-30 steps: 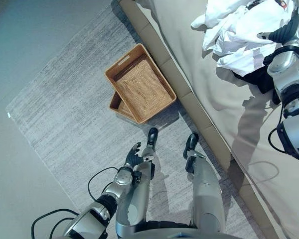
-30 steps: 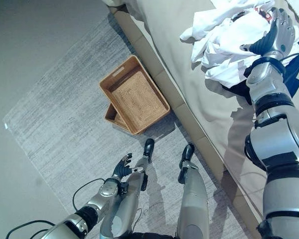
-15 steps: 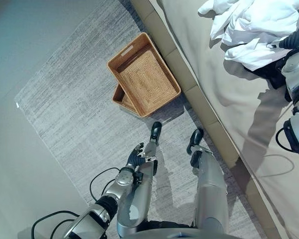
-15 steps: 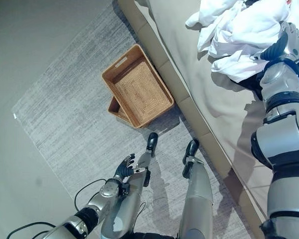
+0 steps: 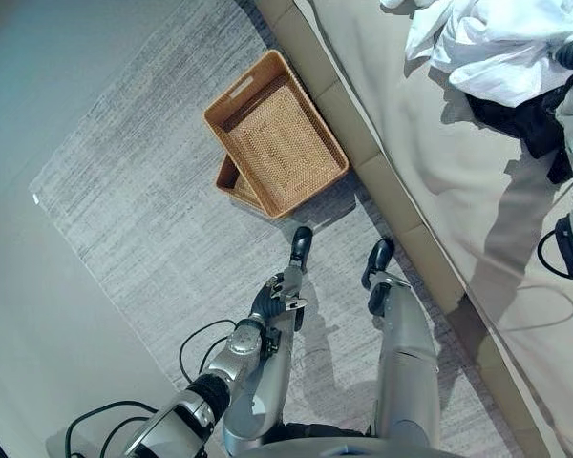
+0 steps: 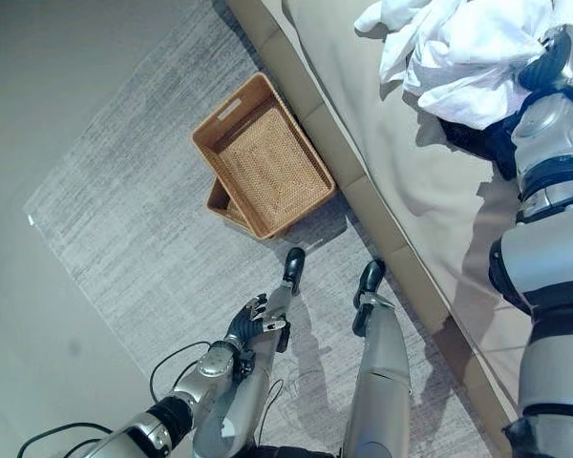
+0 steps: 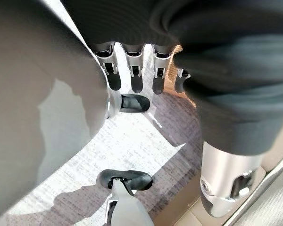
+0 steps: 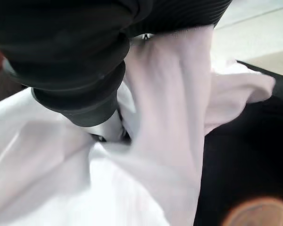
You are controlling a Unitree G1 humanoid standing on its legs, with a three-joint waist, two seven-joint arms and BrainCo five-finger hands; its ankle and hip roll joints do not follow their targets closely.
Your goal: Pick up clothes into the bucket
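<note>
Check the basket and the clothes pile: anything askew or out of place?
The wicker basket sits crooked on a second basket beneath it, on the grey rug beside the bed. The white clothes and a dark garment lie crumpled in a heap on the bed.

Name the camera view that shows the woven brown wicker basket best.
The left eye view: the woven brown wicker basket lies whole on the grey rug beside the bed, its inside empty. The right eye view shows it nearly as well. The left wrist view catches a brown sliver past the left hand; the right wrist view shows white cloth.
</note>
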